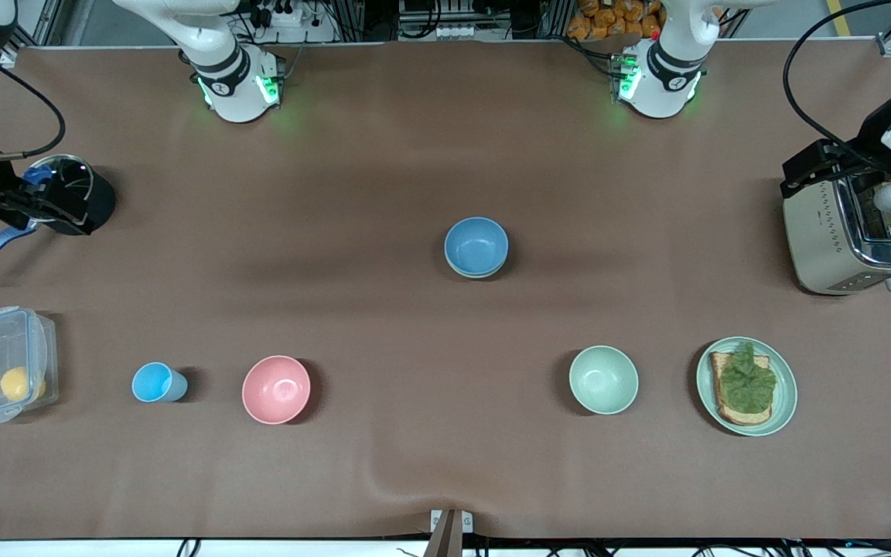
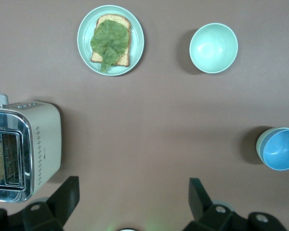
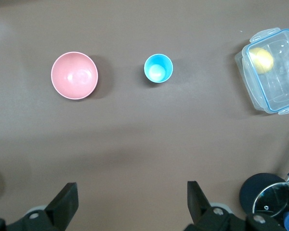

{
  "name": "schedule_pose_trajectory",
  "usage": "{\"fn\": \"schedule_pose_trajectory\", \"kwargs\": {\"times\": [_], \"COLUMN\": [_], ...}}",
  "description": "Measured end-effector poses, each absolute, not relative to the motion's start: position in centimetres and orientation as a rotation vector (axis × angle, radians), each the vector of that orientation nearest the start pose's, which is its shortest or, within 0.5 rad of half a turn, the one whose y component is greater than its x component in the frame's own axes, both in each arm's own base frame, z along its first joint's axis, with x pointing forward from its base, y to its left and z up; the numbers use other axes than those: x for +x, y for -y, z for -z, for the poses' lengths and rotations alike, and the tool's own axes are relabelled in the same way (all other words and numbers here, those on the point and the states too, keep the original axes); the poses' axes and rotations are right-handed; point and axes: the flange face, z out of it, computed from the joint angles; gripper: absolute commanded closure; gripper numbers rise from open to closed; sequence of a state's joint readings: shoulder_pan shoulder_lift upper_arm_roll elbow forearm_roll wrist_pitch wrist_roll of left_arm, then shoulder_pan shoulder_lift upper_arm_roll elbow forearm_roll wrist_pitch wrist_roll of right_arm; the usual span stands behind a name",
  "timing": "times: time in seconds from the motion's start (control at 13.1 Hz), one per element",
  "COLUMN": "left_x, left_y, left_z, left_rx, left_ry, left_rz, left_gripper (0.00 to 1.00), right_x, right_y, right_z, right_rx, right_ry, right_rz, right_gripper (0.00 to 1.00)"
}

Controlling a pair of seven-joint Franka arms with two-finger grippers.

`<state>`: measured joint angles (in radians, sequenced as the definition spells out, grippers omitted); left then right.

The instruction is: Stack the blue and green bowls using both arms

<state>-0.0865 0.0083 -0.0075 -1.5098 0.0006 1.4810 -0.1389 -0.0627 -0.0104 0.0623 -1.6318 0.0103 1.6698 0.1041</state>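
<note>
The blue bowl [image 1: 476,244] sits nested in the green bowl [image 1: 477,274] at the middle of the table; only the green bowl's rim shows under it. Both show in the left wrist view, the blue bowl [image 2: 282,150] inside the green bowl [image 2: 259,146]. My left gripper [image 2: 134,197] is open and empty, high over the table beside the toaster [image 2: 24,149]. My right gripper [image 3: 132,199] is open and empty, high over the table near the black pot [image 3: 262,192]. Neither gripper touches a bowl.
A pink bowl [image 1: 276,389], a light-blue cup [image 1: 155,382] and a lidded plastic box [image 1: 1,374] lie toward the right arm's end. A mint-green bowl [image 1: 603,379], a plate with toast and lettuce [image 1: 746,385] and the toaster [image 1: 851,232] lie toward the left arm's end.
</note>
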Motion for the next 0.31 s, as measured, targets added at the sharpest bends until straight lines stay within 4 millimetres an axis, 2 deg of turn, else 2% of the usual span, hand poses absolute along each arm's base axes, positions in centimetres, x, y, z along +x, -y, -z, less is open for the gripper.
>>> {"fn": "schedule_pose_trajectory", "kwargs": {"times": [0.31], "left_x": [54.52], "left_y": [5.71], "left_z": [-64.09], "left_rx": [-3.136], "left_ry": [0.054], "left_rz": [-0.057], "left_gripper": [0.00], "right_x": [55.96], "right_y": [0.10], "right_z": [-60.94], "right_rx": [-3.125], "right_ry": [-0.170], "right_rz": [0.068], "right_gripper": [0.00]}}
